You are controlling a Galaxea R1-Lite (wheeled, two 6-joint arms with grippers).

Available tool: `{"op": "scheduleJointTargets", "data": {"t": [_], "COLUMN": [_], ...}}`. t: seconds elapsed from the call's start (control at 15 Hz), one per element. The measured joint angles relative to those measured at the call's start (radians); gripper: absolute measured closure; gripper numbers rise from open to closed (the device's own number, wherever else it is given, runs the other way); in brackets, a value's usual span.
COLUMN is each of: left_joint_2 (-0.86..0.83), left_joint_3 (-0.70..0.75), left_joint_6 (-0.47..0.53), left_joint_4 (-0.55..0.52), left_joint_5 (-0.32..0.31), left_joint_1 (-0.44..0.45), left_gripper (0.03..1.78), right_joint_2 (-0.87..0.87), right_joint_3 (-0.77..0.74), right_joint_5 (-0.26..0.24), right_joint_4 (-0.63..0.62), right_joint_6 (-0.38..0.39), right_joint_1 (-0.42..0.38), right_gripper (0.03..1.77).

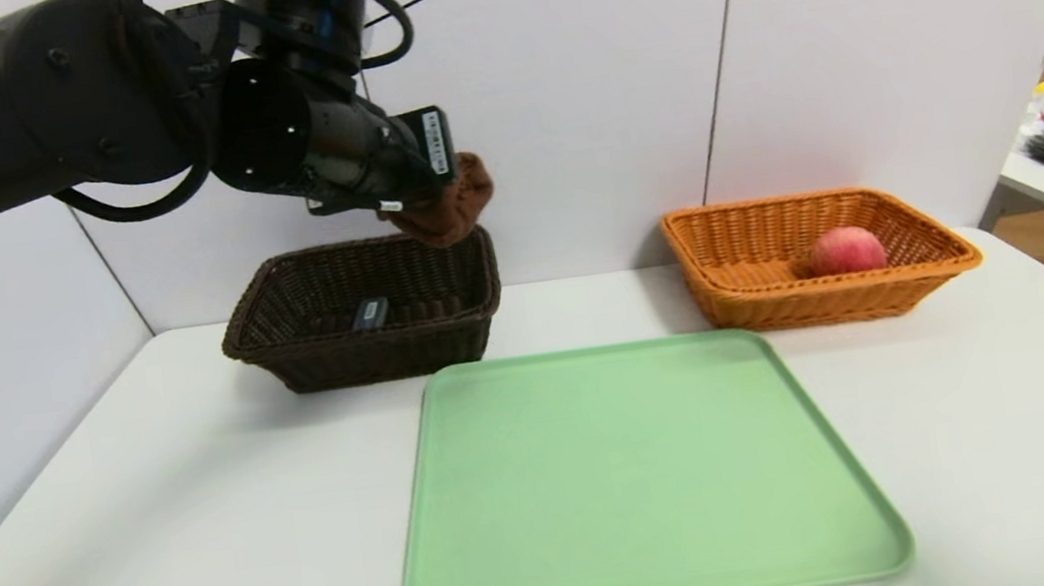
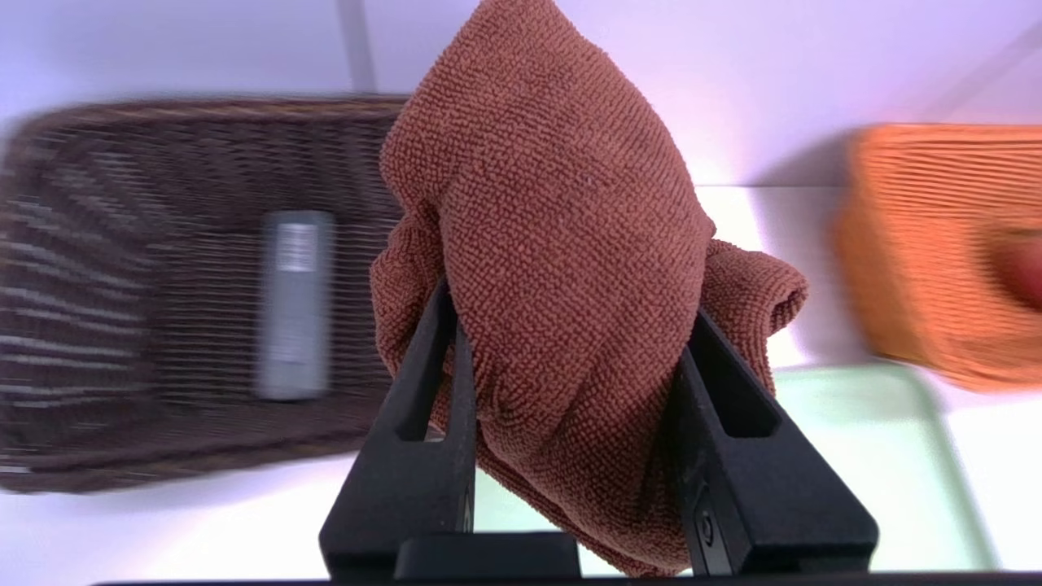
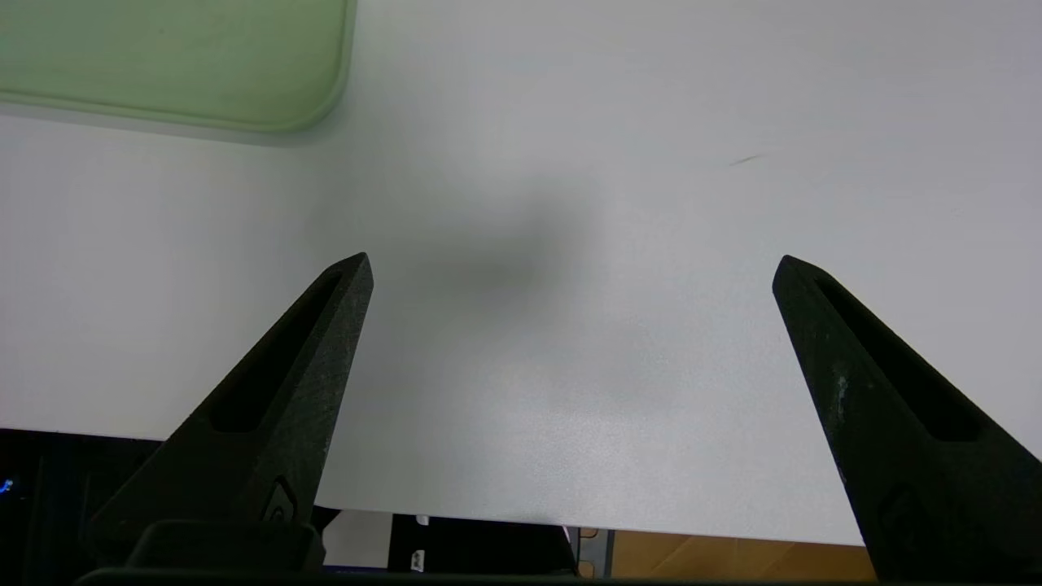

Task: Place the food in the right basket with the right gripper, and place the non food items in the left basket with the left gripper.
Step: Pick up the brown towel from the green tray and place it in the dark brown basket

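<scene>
Holding a brown cloth [image 1: 448,204] clamped between its two black fingers [image 2: 423,423], the left gripper [image 1: 428,189] hangs in the air above the far right corner of the dark brown basket [image 1: 369,353]. The head view shows part of the left arm coming in from the left, with the gripper pointing forward and a little downward, but the fingers are hidden there behind the wrist. The left wrist view shows the grip itself: the folded cloth is squeezed between the fingers and bulges out past them. It also shows a grey oblong item [image 2: 295,303] lying flat on the floor of the dark basket; in the head view only a small part of this item is seen.

On the wrist there is a white label with small writing, which cannot be read.

In the middle, the green tray [image 1: 637,479] lies on the white table [image 1: 162,542], near to the robot. To the right, in the far part, the orange basket [image 1: 922,266] holds a reddish round fruit [image 1: 845,250].

The right gripper [image 3: 570,268] appears only in the right wrist view. Its fingers stand wide apart with nothing between them, above the bare table, just beside a corner of the tray.
</scene>
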Motion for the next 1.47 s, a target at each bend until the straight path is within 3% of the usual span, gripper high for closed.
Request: {"op": "scheduleJointTargets", "data": {"t": [0.33, 0.73, 1.4, 1.47], "left_joint_2": [0.064, 0.19, 0.299, 0.302], "left_joint_3": [0.006, 0.005, 0.003, 0.003], "left_joint_6": [0.067, 0.144, 0.116, 0.108], "left_joint_4": [-0.023, -0.091, -0.116, -0.116], "left_joint_5": [0.002, 0.009, 0.02, 0.02], "left_joint_1": [0.093, 0.134, 0.155, 0.154], "left_gripper": [1.15, 1.15, 1.15, 1.08], "right_joint_2": [-0.004, -0.016, -0.018, -0.018], "right_joint_3": [-0.009, -0.016, -0.012, -0.012], "right_joint_5": [-0.005, -0.008, -0.007, -0.007], "right_joint_4": [0.001, 0.003, 0.003, 0.003], "right_joint_6": [0.001, 0.0, 0.001, 0.001], "right_joint_1": [0.0, 0.0, -0.002, -0.002], "right_gripper": [0.1, 0.1, 0.1, 0.1]}}
